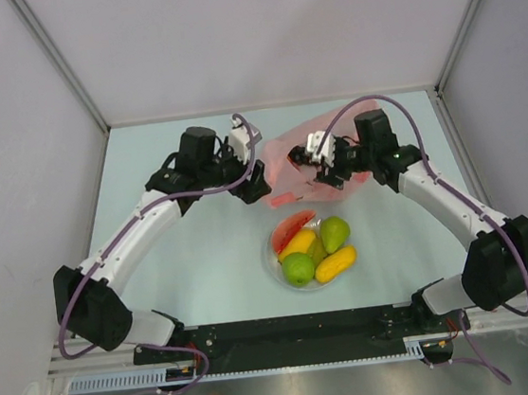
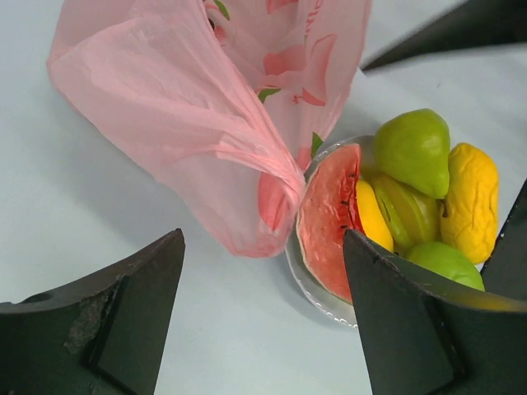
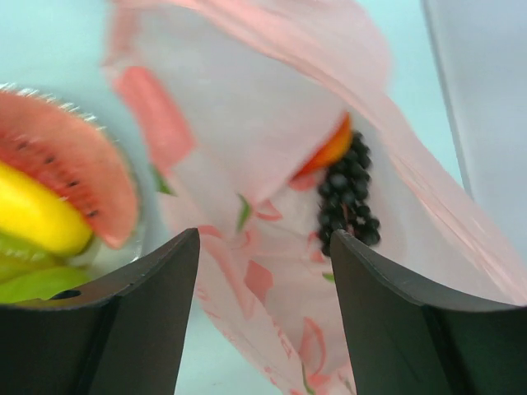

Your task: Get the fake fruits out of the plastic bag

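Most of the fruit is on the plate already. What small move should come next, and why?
Probably the right gripper, whose jaws stand open, should ease forward into the plastic bag toward the grape bunch. Its wrist camera shows that bunch and an orange piece inside the bag, just ahead and slightly to the right, so two fruits are not yet out.

One overhead camera, two wrist cameras.
The top view looks down from above the near edge over the whole pale table (image 1: 205, 261). Both wrist views sit low and close, sharing the thin translucent pink plastic bag (image 2: 189, 123) and red plastic watermelon slice (image 2: 329, 218); the right, blurred, seems nearest.
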You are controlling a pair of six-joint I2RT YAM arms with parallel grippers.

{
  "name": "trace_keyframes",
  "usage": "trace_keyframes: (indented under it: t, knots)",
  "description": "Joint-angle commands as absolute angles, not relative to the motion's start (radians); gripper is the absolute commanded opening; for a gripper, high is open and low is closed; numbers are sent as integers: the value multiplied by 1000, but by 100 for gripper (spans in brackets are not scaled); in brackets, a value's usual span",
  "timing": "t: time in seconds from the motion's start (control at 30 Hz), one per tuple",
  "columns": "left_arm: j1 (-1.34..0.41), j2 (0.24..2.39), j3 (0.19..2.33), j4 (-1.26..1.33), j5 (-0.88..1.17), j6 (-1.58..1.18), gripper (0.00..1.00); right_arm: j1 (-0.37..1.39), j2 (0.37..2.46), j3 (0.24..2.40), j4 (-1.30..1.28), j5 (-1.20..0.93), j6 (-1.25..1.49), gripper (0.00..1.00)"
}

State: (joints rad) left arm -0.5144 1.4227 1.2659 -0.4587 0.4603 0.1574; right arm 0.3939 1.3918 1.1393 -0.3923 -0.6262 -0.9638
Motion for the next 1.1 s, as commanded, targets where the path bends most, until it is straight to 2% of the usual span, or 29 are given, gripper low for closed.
trace_keyframes:
  t: [0.0, 0.1, 0.2, 0.3, 0.33, 0.4, 0.43, 0.57, 0.73, 0.87, 1.07]
  knots:
    - [-541, 1367, 1226, -410, 453, 118, 83, 333, 1419, 1150, -190, -575, -611, 65]
    - [-545, 1417, 1247, -393, 416, 77, 83, 333, 1486, 1150, -150, -499, -550, 58]
    - [-560, 1463, 1294, -399, 445, 83, 82, 336, 1572, 1150, -75, -364, -499, 55]
    - [-610, 1482, 1318, -403, 367, 151, 80, 331, 1656, 1167, -18, -232, -474, 55]
    - [-618, 1488, 1322, -413, 359, 173, 55, 325, 1679, 1173, -11, -192, -474, 55]
    - [-627, 1503, 1338, -423, 327, 178, 13, 315, 1730, 1180, 46, -158, -486, 56]
    - [-627, 1506, 1338, -419, 318, 166, 0, 302, 1746, 1180, 60, -137, -498, 54]
    - [-634, 1473, 1322, -426, 338, 193, 0, 276, 1778, 1178, 7, -117, -714, 50]
    - [-637, 1391, 1206, -414, 314, 276, 0, 235, 1643, 1088, -193, -118, -680, 47]
    - [-635, 1350, 1143, -423, 313, 316, 0, 226, 1580, 959, -207, -95, -687, 50]
    - [-635, 1355, 1146, -434, 313, 314, 0, 192, 1597, 925, -111, -60, -631, 55]
